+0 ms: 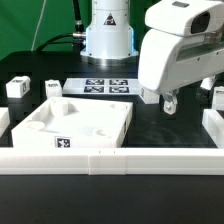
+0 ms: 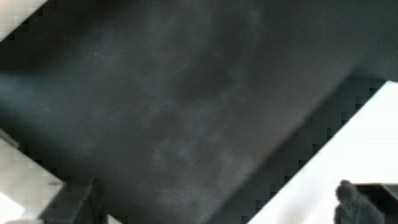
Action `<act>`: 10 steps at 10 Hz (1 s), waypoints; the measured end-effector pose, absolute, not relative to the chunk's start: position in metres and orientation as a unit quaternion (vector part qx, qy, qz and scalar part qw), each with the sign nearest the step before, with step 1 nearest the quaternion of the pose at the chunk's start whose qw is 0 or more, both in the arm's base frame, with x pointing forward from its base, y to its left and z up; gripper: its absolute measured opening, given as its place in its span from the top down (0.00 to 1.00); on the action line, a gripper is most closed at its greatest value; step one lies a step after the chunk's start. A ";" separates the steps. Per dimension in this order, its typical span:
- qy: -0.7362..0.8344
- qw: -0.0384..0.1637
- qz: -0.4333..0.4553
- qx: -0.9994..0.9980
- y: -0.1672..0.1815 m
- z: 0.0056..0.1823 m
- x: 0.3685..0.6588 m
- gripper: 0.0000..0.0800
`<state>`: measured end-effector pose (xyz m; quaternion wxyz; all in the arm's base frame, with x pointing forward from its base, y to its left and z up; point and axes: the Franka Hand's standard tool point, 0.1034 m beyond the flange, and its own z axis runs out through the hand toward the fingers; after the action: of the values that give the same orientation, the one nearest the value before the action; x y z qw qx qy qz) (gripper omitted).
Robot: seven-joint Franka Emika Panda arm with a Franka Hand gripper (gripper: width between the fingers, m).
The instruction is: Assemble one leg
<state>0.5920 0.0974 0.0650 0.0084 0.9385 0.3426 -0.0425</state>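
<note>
White rail (image 1: 110,160), tray (image 1: 104,124), end effector (image 1: 169,102) spread

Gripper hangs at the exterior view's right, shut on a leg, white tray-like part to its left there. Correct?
No: the gripper is open and holds nothing; the wrist view shows its fingers apart with nothing gripped between. It does hang at the exterior view's right, the white tray-like part to its left.

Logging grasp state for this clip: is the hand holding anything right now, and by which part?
Nothing is held. In the wrist view the hand is open, with nothing gripped between its fingers.
</note>
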 end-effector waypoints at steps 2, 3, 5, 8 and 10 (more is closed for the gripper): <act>0.342 0.009 -0.043 0.939 0.097 0.065 0.592 0.19; 0.342 0.008 -0.043 0.939 0.098 0.065 0.592 0.19; 0.342 0.008 -0.043 0.939 0.098 0.065 0.592 0.19; 0.366 0.007 -0.026 0.930 0.093 0.059 0.585 0.19; 0.397 0.004 -0.023 0.918 0.072 0.051 0.556 0.19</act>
<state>0.5561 0.0719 0.0509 0.0039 0.9177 0.3965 -0.0231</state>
